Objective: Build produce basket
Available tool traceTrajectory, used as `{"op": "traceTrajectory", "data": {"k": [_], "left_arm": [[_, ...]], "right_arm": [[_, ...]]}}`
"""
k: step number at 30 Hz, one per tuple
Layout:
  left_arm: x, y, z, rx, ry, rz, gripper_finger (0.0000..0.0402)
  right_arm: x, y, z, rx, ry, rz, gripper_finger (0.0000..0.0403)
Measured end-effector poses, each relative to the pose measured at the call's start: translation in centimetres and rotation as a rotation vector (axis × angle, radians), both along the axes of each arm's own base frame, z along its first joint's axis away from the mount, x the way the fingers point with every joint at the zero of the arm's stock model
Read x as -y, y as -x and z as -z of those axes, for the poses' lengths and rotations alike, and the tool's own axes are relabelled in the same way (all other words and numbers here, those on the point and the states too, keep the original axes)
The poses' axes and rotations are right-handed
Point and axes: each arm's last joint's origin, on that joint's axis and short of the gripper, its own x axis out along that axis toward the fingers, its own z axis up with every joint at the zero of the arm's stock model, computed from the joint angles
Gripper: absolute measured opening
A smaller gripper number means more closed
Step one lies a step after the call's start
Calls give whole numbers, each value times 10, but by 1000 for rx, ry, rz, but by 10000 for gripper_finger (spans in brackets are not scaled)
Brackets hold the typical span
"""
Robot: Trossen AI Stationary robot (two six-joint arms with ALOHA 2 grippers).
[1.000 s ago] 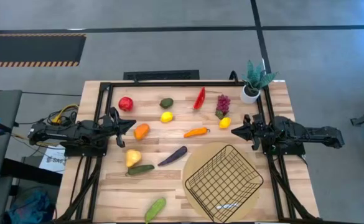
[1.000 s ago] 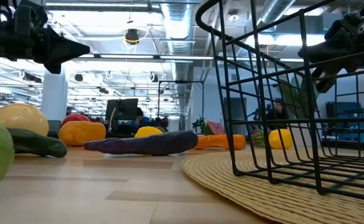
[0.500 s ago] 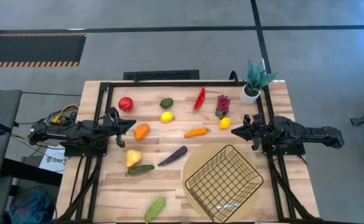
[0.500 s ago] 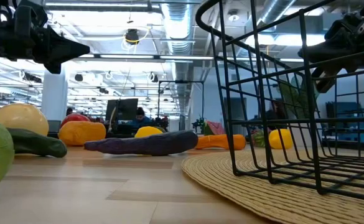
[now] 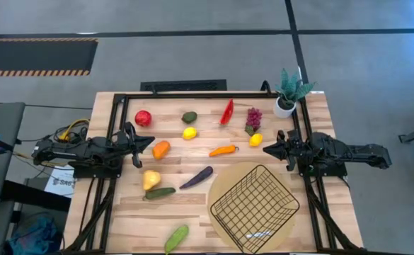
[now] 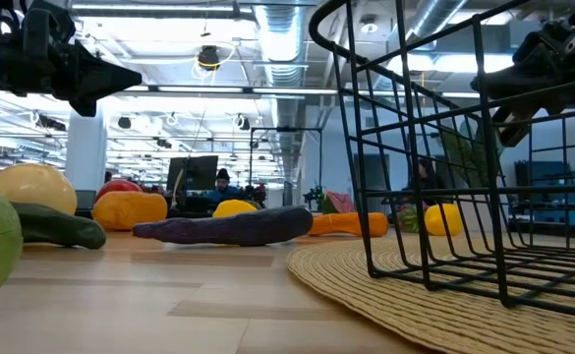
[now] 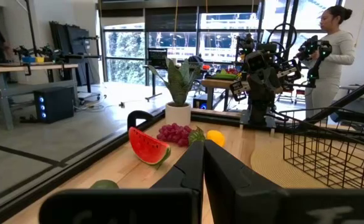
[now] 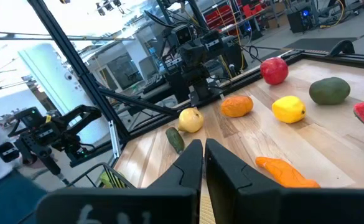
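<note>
light: bright, even overhead | shadows: soft | glare: ceiling lamps, low view

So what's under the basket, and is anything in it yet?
The basket sits on a round woven mat, on the table. No produce shows inside it; through the wire only mat shows, plus a pale glint near its near edge that I can't identify.

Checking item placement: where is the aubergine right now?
In the high view the aubergine lies mid-table, between the dark cucumber and the basket, touching neither.
</note>
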Motion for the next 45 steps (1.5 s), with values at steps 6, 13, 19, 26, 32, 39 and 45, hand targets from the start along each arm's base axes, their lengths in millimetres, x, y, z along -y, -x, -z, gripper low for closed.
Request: {"op": "traceTrajectory", "data": {"k": [6, 13, 19, 26, 32, 39, 45], "left_arm": [[0, 0, 0, 1, 0, 0, 0], [-1, 0, 0, 119, 338, 7, 0], [-1, 0, 0, 231, 655, 34, 0], [-1, 0, 0, 241, 682, 37, 0], [0, 0, 0, 245, 697, 44, 0], [0, 1, -8, 282, 643, 63, 1], [0, 6, -29, 319, 578, 108, 51]], "right_arm": [[0, 0, 0, 0, 0, 0, 42], [0, 0, 0, 0, 0, 11, 42], [1, 0, -1, 6, -15, 16, 42], [3, 0, -3, 36, -162, 70, 42], [3, 1, -9, 104, -293, 72, 42], [5, 5, -26, 296, -348, 107, 42], [7, 14, -52, 432, -247, 196, 49]]}}
